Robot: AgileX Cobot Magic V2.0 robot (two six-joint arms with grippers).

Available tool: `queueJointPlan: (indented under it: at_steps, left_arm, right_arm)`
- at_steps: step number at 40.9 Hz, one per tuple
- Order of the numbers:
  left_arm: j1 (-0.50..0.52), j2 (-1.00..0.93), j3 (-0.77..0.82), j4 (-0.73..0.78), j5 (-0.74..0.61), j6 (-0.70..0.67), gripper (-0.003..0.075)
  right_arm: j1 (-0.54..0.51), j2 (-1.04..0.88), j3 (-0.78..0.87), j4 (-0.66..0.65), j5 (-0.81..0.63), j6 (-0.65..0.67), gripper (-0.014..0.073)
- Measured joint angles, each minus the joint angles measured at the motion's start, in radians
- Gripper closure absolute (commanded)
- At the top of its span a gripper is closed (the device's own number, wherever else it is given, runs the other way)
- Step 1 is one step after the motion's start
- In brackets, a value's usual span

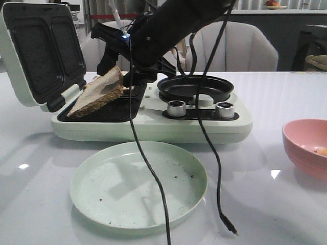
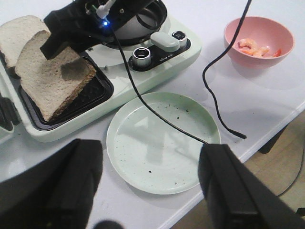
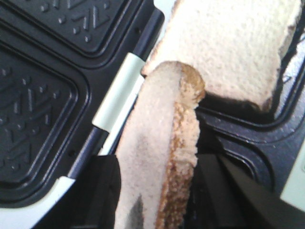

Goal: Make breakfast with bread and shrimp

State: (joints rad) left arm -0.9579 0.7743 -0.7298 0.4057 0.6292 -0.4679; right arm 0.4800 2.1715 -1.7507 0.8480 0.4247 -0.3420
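My right gripper [image 1: 118, 76] is part open around one bread slice [image 1: 99, 93] and holds it tilted over the sandwich maker's left tray; the slice [image 3: 159, 157] sits edge-on between the fingers. It also shows in the left wrist view [image 2: 52, 78]. The second bread slice [image 2: 18, 34] lies flat in the tray behind it, also seen in the right wrist view [image 3: 233, 43]. The shrimp [image 2: 251, 46] lie in the pink bowl [image 2: 259, 28]. My left gripper [image 2: 150, 186] is open and empty above the near rim of the pale green plate [image 2: 162, 143].
The sandwich maker [image 1: 153, 125] stands open, lid [image 1: 43, 51] raised at the left, a small black pan [image 1: 194, 87] on its right side. Black cables [image 1: 148, 168] hang across the plate [image 1: 138, 186]. The pink bowl [image 1: 309, 148] is at the right. The table edge [image 2: 267, 133] is near.
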Motion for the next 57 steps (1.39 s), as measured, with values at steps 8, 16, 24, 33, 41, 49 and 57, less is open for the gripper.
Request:
queueJointPlan:
  at_steps: [8,16,24,33,41,49,57]
  left_arm:
    - [0.0,0.0,0.0,0.0,0.0,0.0,0.023]
    - [0.0,0.0,0.0,0.0,0.0,0.0,0.023]
    - [0.0,0.0,0.0,0.001,0.0,0.0,0.023]
    - [0.0,0.0,0.0,0.002,0.0,0.0,0.023]
    - [0.0,0.0,0.0,0.002,0.0,0.0,0.023]
    - [0.0,0.0,0.0,0.002,0.0,0.0,0.023]
    - [0.0,0.0,0.0,0.002,0.0,0.0,0.023]
  right_arm:
    - [-0.045,0.0,-0.005,-0.031,0.126,0.0,0.0128]
    - [-0.086,-0.043,-0.014,-0.174,0.245,0.0,0.0155]
    - [-0.086,-0.179,-0.018,-0.395,0.38,0.049,0.0155]
    - [-0.086,-0.346,0.044,-0.695,0.524,0.205,0.0211]
    - [-0.086,-0.518,0.208,-0.793,0.547,0.272,0.0276]
    - [-0.086,-0.696,0.417,-0.794,0.524,0.278,0.0278]
    - [-0.086,-0.879,0.633,-0.794,0.444,0.278,0.0278]
